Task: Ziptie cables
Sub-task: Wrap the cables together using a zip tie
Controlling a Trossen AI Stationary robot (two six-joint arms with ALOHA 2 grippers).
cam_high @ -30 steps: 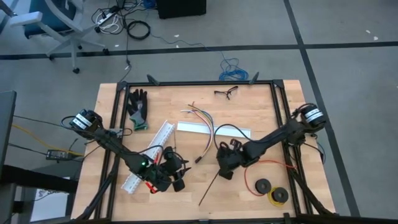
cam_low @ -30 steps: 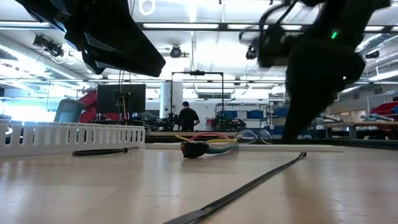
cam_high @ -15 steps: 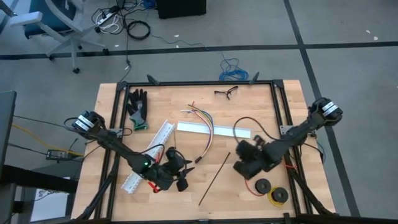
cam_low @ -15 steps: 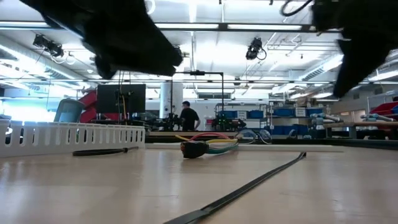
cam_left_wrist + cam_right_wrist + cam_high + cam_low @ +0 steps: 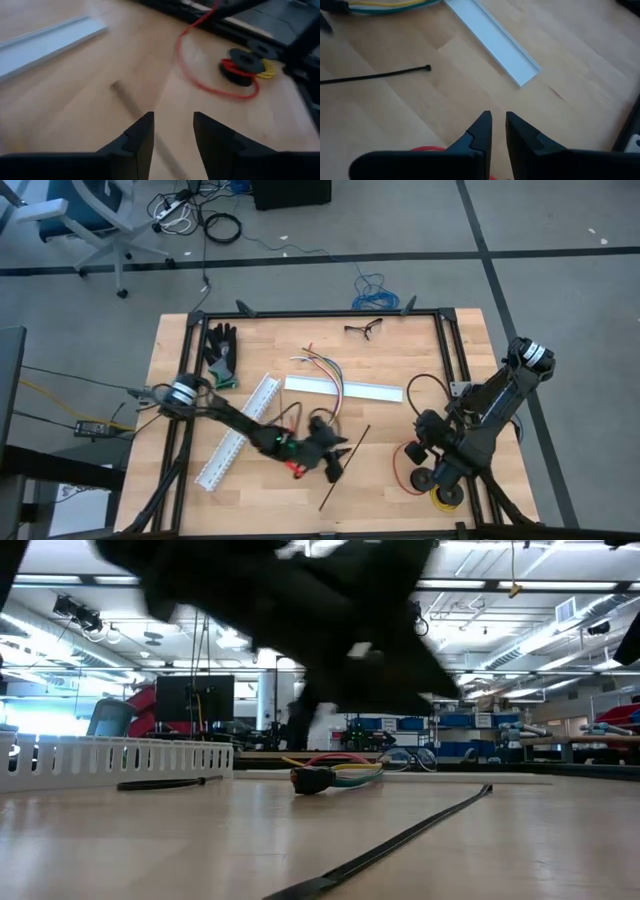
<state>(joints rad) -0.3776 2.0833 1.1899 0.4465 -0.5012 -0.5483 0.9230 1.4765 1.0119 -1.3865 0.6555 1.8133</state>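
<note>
- The right arm has pulled away from the middle of the surface [image 5: 400,340] — a second ago its pincer sat beside the black zip tie [image 5: 345,467], and now the right pincer [image 5: 425,455] hangs over the near right corner, just by the red wire loop [image 5: 398,465] and its black spools [image 5: 448,492].
- In the right wrist view its fingers [image 5: 481,131] stand almost together with only a thin gap, and nothing is between them.
- The left arm has swung the other way — from the near left, by the slotted channel [image 5: 238,431], toward the centre, so the left pincer [image 5: 335,460] now hovers just beside the zip tie.
- Its fingers [image 5: 140,139] stand partly apart and empty, and past them that view shows the blurred strip of the tie on the wood.
- The zip tie lies flat and free, still where it lay before; the low view shows it stretched along the surface, untouched.
- The cables [image 5: 330,385] lie in the middle, fanned out at the far end and running down to the dark plug [image 5: 310,779], close to the left pincer but not touched by it.
- Judgement: the arms look to have traded roles, with the left one lining up to pick the tie; the bundle is not yet tied, so the task seems at an early stage.
</note>
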